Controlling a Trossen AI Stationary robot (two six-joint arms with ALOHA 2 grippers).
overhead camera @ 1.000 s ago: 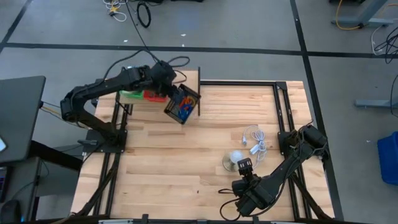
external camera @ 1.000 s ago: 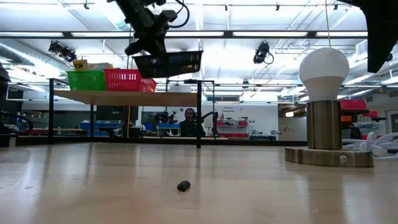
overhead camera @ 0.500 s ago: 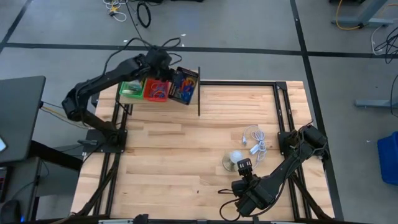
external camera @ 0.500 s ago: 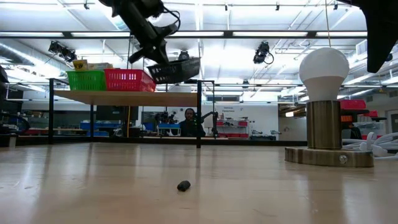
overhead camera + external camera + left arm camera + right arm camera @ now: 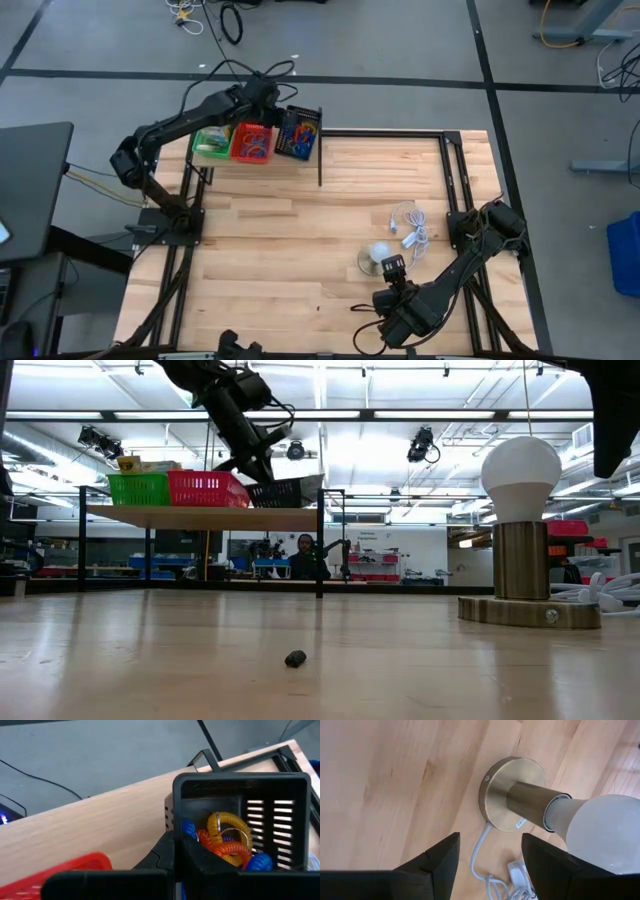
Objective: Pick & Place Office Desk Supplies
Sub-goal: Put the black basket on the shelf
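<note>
Left gripper (image 5: 268,112), upper left of the high view, is clenched on the near wall of the black mesh basket (image 5: 297,133), which sits on the raised shelf (image 5: 215,158) at the table's far left edge, just right of the red basket (image 5: 251,142) and in line with the green basket (image 5: 211,141). Left wrist view: the black basket (image 5: 240,805) holds the coiled loops (image 5: 227,842), orange, yellow and blue tangled together, with a metal ring among them; the gripper's dark fingers (image 5: 172,855) pinch the basket's wall, and the red basket's rim (image 5: 60,870) shows at lower left. Low view: the left arm comes down from the top to the black basket (image 5: 280,491) at shelf height, upper centre-left, beside the red basket (image 5: 205,488) and green basket (image 5: 138,488); a small dark piece (image 5: 295,658) lies alone on the wooden table (image 5: 150,660) at lower centre. Right gripper (image 5: 392,266) waits at lower right of the high view with fingers spread apart, holding nothing, just beside the globe lamp (image 5: 378,254) on its brass base, white cord (image 5: 412,228) next to it. Right wrist view: brass base (image 5: 507,790), white globe (image 5: 605,832), cord (image 5: 482,865) between the parted fingers (image 5: 437,857).
</note>
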